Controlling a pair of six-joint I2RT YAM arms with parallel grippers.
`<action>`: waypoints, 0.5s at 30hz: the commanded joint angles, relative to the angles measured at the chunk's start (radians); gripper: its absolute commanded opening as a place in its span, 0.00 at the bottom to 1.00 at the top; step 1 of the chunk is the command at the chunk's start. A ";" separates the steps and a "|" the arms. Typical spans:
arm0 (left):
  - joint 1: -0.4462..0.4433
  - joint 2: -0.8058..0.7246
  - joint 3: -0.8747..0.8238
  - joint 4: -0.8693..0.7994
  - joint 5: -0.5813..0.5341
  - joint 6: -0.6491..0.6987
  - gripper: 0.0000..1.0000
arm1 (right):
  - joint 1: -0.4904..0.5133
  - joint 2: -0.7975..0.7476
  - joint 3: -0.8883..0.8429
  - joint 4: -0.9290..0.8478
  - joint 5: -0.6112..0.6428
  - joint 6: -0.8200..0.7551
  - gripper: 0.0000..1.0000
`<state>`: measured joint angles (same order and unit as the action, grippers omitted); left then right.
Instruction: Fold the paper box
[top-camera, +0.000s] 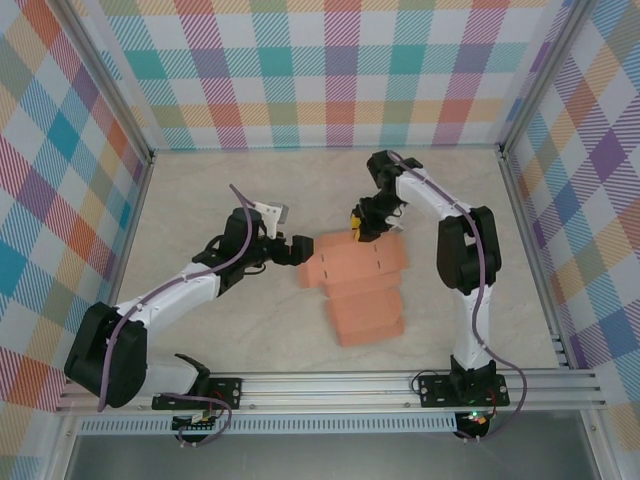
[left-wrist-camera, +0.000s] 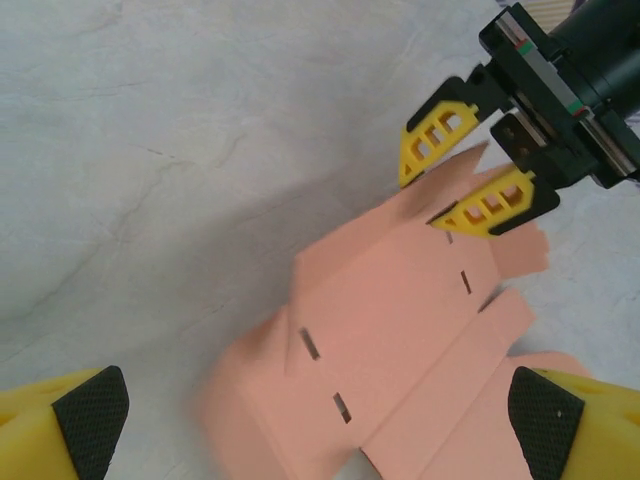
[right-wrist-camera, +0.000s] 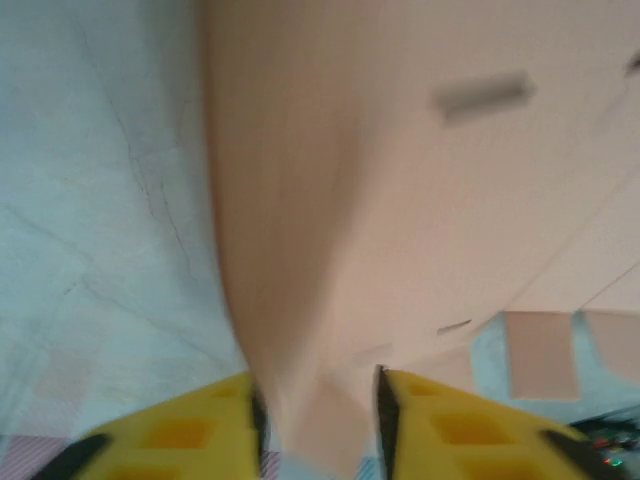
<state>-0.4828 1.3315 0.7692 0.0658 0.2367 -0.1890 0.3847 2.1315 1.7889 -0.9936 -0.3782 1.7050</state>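
**Box (top-camera: 360, 285) lies mostly flat, one flap between R jaws**

Salmon card cut-out sits mid-table (top-camera: 200, 200) btwn the two arms, panels and tabs spread out, slots facing up. R gripper (top-camera: 362, 232) is at its far edge, fingers part-spread either side of a flap that looks lifted. They straddle it, not clamped, prob. placed to bend it along the crease. L gripper (top-camera: 298, 248) is spread wide and hovers just beside the card's left edge, likely so it can pin the sheet vs. sliding. Folding appears barely begun, w/ most panels not yet raised.
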 joint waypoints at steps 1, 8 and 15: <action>0.002 0.026 -0.017 0.016 -0.070 0.013 1.00 | -0.017 -0.029 0.017 0.021 -0.055 0.002 0.59; 0.007 0.072 -0.064 0.033 -0.078 -0.064 1.00 | -0.095 -0.174 -0.098 -0.080 -0.001 -0.397 0.83; 0.006 0.171 -0.071 0.019 0.004 -0.181 0.98 | -0.139 -0.348 -0.322 0.007 0.389 -1.042 0.83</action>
<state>-0.4812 1.4822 0.7132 0.0673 0.2012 -0.3031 0.2390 1.8267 1.5318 -0.9943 -0.1787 1.0298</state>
